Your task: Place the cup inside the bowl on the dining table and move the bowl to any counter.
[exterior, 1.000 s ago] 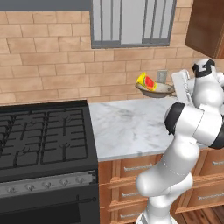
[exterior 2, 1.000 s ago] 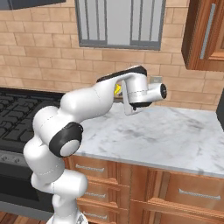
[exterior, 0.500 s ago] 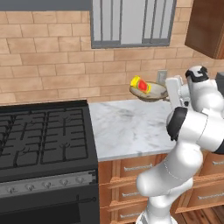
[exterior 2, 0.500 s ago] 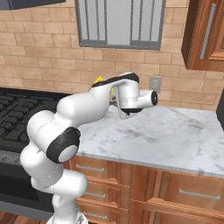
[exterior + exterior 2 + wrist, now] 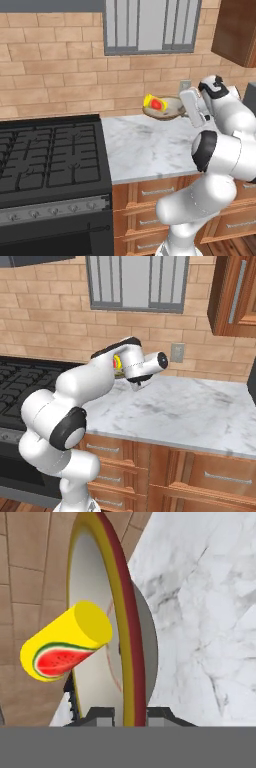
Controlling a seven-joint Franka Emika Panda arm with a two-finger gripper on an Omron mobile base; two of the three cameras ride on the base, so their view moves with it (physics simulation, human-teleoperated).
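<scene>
The bowl (image 5: 169, 110) hangs a little above the marble counter (image 5: 145, 150), close to the brick wall, and my gripper (image 5: 184, 110) is shut on its right rim. The yellow cup (image 5: 154, 103), with a red watermelon mark, lies on its side inside the bowl at its left. In the hand view the bowl (image 5: 131, 627) appears edge-on with a yellow and red rim clamped between my fingertips (image 5: 102, 714), the gripper (image 5: 131, 714) sits at the bottom, and the cup (image 5: 65, 643) rests against the bowl's inside. The right base view shows the cup (image 5: 116, 362) peeking out behind my forearm.
A black gas stove (image 5: 47, 150) borders the counter on the left. A window (image 5: 150, 25) and a wall outlet (image 5: 177, 352) are set in the brick wall behind. A wooden wall cabinet (image 5: 235, 30) hangs at the upper right. Drawers (image 5: 200, 476) lie under the counter.
The arm has carried the bowl with the cup a little to the left and lower over the counter. The grip on the rim is unchanged.
</scene>
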